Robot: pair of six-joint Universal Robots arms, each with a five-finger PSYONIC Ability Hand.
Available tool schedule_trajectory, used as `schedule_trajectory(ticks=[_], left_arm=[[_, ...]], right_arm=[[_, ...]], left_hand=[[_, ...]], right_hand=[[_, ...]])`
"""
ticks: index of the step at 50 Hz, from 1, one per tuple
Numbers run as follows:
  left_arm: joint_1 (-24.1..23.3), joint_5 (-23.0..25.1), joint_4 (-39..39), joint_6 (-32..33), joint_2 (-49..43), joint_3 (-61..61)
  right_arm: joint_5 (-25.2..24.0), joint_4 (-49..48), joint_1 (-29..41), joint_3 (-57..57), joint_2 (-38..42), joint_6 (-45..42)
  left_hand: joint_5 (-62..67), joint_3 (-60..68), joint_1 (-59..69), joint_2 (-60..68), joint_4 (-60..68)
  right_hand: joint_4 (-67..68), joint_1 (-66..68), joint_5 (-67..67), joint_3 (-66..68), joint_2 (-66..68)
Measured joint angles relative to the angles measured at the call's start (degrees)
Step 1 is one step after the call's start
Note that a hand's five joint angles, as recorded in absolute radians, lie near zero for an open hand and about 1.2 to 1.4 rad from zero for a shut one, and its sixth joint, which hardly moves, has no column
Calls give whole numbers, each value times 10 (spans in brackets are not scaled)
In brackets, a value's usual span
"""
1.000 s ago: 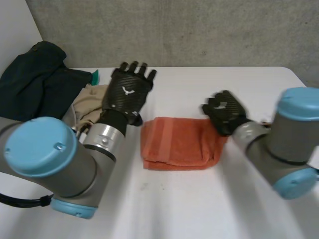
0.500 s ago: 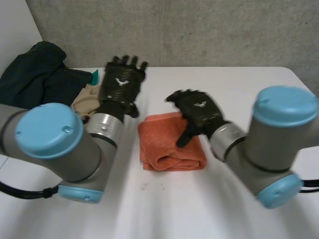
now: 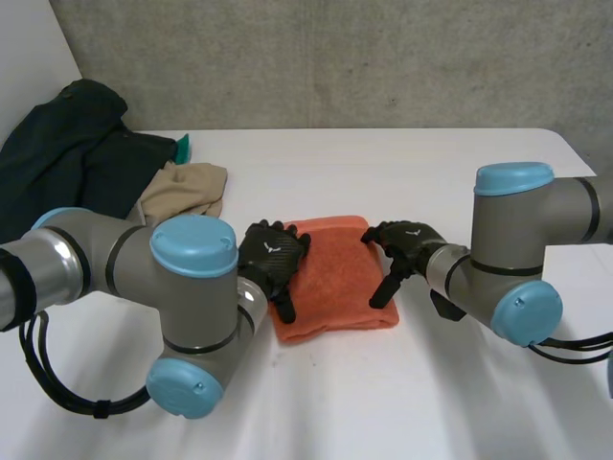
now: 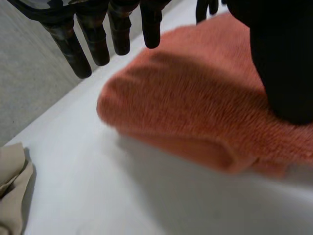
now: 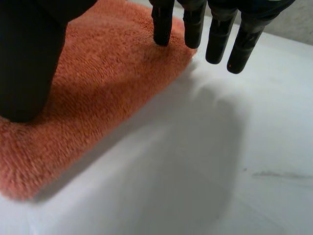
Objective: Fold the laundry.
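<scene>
Folding of an orange towel, late stage. The towel lies at the middle of the white table as a compact, thick rectangle of several layers, its rounded fold line facing the robot.

The left hand rests on the towel's left edge. In the left wrist view its fingers are straight and held just above the towel, and the thumb presses down on the pile; nothing is grasped. The right hand sits likewise on the right edge: fingers extended past the corner of the towel, thumb bearing on the cloth, no grip.

Judged from the lie of the cloth, this item is folded, and the hands are flattening or squaring it. Left to fold, at the table's far left corner: a crumpled beige garment and a heap of dark green clothing, both well apart from the towel.
</scene>
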Motion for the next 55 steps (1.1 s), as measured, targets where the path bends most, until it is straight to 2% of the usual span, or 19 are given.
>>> schedule_trajectory(ticks=[5,11,17,25,29,33,43,45,46,49,50,52,55], left_arm=[[12,4,-7,42,-6,6],[16,25,-9,57,27,15],[25,102,-9,35,120,10],[60,235,-20,-53,216,-16],[76,286,-22,-82,233,-26],[85,308,-22,-92,237,-30],[85,309,-22,-87,230,-33],[84,307,-22,-86,229,-35],[83,307,-22,-85,228,-36],[83,306,-22,-85,228,-36],[83,306,-22,-85,228,-36],[83,306,-22,-85,228,-37],[83,306,-22,-85,228,-39]], right_arm=[[4,3,4,1,-9,-33],[3,-15,1,55,-80,-37],[4,-85,-11,164,-156,0],[-8,-174,-48,307,-213,47],[-24,-195,-47,330,-210,54],[-38,-211,-34,324,-187,61],[-42,-226,4,268,-121,79],[-36,-227,17,236,-87,84],[-35,-227,19,231,-83,85],[-20,-227,24,203,-58,87],[-19,-227,25,201,-57,87],[1,-226,26,186,-50,87],[25,-224,24,177,-49,86]], left_hand=[[0,0,0,0,0],[-1,0,0,0,0],[-1,0,0,0,0],[-2,0,0,0,0],[-1,0,0,0,0],[-1,0,0,0,0],[-1,0,0,0,0],[-1,0,0,0,0],[-1,0,0,0,0],[-1,0,0,0,0],[-1,0,0,0,0],[-1,0,0,0,0],[-1,0,0,0,0]], right_hand=[[0,-5,0,0,0],[0,-5,0,0,0],[0,-5,0,0,0],[0,-5,0,0,0],[0,-5,0,0,0],[0,-5,0,0,0],[0,-5,0,0,0],[1,-3,1,2,2],[10,9,11,14,13],[249,195,230,256,265],[249,195,230,256,265],[421,279,363,373,395],[499,313,435,419,437]])
